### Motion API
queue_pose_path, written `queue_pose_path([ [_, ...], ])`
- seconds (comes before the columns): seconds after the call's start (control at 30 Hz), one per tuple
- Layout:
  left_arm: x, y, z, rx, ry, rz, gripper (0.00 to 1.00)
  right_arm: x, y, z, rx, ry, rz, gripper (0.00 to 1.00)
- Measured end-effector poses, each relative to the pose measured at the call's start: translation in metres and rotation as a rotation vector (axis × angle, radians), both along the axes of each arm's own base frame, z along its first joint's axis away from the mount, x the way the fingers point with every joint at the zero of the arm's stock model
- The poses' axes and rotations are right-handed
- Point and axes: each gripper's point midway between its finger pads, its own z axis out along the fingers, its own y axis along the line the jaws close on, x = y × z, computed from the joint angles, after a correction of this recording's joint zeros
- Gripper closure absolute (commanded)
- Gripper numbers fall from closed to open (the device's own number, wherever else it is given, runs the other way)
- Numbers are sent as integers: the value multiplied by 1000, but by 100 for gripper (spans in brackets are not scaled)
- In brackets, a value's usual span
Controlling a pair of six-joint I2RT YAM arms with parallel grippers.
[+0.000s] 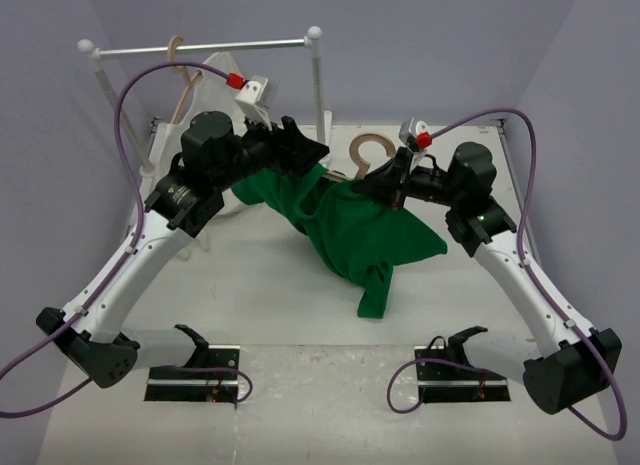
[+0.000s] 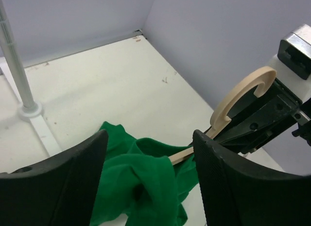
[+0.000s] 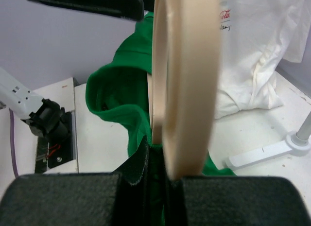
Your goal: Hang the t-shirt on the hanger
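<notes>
Right gripper point(image 3: 156, 163) is clamped on the wooden hanger point(image 3: 187, 90) just below its hook, left gripper point(image 2: 149, 153) has its fingers apart over bunched cloth, and the green t-shirt point(image 1: 355, 230) is draped on the hanger between both grippers, hanging toward the table point(image 1: 250, 285).

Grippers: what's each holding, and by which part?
Right gripper clamps the hanger at the base of its hook. Left gripper is open and holds nothing; the t-shirt sits between its spread fingers, ungripped.
</notes>
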Motion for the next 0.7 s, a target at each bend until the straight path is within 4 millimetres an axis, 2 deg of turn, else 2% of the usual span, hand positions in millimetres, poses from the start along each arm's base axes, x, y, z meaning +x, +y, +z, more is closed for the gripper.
queue_pose_path([
  [0.03, 1, -1, 3, 19, -13, -7, 8, -1, -2, 0, 0, 1, 12, 100],
  [0.13, -3, 2, 13, 72, -52, -31, 15, -5, -5, -3, -8, 0, 51, 100],
  [0.2, -12, 0, 25, 91, -92, -89, 31, -10, -6, -7, -35, -10, 85, 100],
  [0.3, -32, -13, 50, 81, -179, -236, 35, -18, -8, -11, -60, -27, 139, 100],
  [0.4, -51, -28, 60, 69, -237, -399, 47, -26, -13, -14, -70, -36, 191, 100],
  [0.5, -63, -43, 58, 52, -251, -549, 58, -34, -16, -13, -80, -41, 245, 100],
  [0.7, -66, -70, 23, 0, -157, -752, 61, -47, -16, 1, -88, -71, 345, 100],
])
